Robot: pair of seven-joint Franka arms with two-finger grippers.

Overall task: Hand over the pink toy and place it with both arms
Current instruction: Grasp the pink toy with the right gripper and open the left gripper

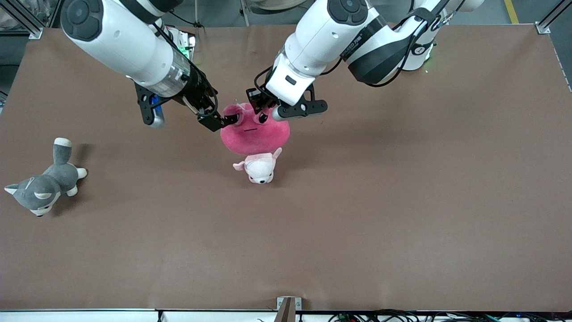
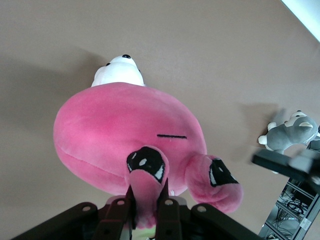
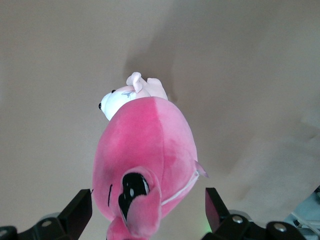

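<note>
The pink toy [image 1: 254, 134] hangs in the air over the middle of the surface [image 1: 402, 201], directly above a small pale pink-and-white plush [image 1: 259, 167] that lies on the surface beneath it. The left hand [image 1: 262, 109] is pressed together on one of the toy's eye stalks (the left wrist view shows the stalk squeezed between its fingers [image 2: 167, 212]) and carries the whole weight. The right hand [image 1: 223, 120] sits at the toy's other eye stalk with its fingers spread wide, one on each flank of the toy in the right wrist view, not yet gripping. The step in hand looks like the handover itself, so the sound way is for the right hand to close firmly on a good thickness of plush, stalk or upper body, before the left hand lets go; a thin pinch of fabric could slip. The left hand should release only once the right grip is plainly set, then draw straight away so it does not drag the toy. Lowering should steer clear of the small plush underneath. A grey-and-white dog plush [image 1: 42, 188] lies well apart, toward the right arm's end.
</note>
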